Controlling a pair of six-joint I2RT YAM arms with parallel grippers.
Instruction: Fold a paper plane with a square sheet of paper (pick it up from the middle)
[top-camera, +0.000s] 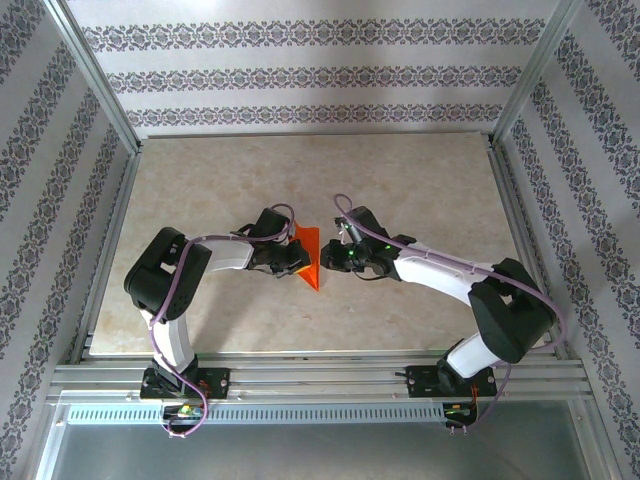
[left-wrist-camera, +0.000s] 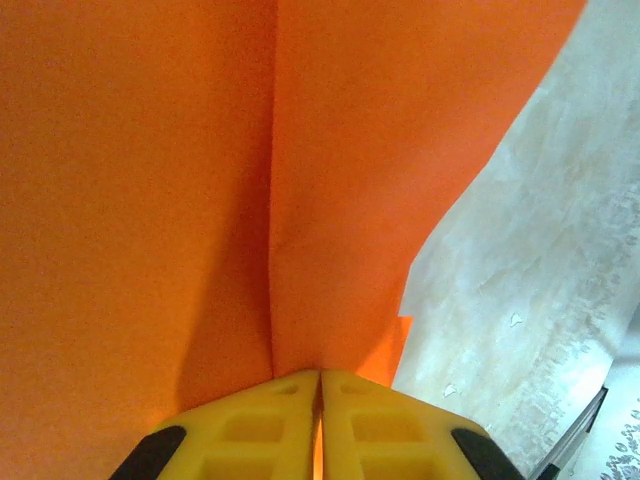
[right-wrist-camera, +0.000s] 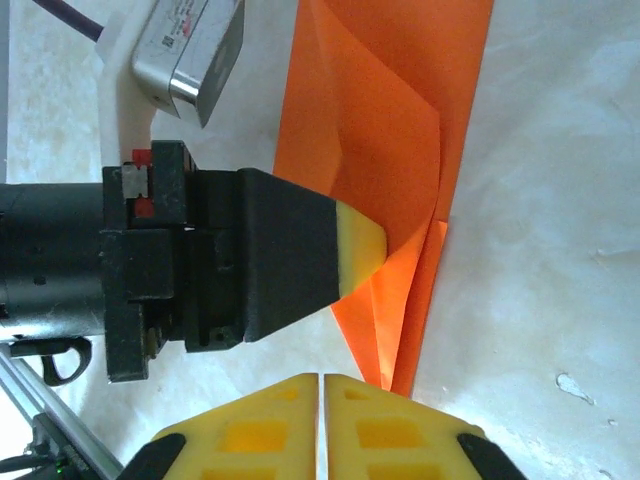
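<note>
We see the orange paper (top-camera: 310, 255) on the marble-look table (top-camera: 400, 180), roughly mid-table, between the two grippers. It's already creased: a narrow pointed shape, wide end far, tip near.

Left gripper (top-camera: 295, 260) is on the paper's left side. In the left wrist view its yellow fingers are pressed together, and a raised crease runs straight into the seam between them. We read that as clenched on the paper's fold. The sheet bows up on both sides of that crease, with bare table to the right of it.

From the right wrist view, the left gripper comes in side-on from the left. Its yellow tip sits on the paper's left edge, where a flap curls up off the table. We count at least two layers, and the lower one peeks out along the right edge. A grey box (right-wrist-camera: 190, 50) sits on the left arm's white mount, above the black gripper body.

Right gripper (top-camera: 335, 258) is just right of the paper. Its yellow fingers are closed against each other with nothing between them. The paper's near tip lies just beyond those fingertips, a bit to the right. We can't tell if it's touching.

Both arms reach inward from their bases at the near edge.
</note>
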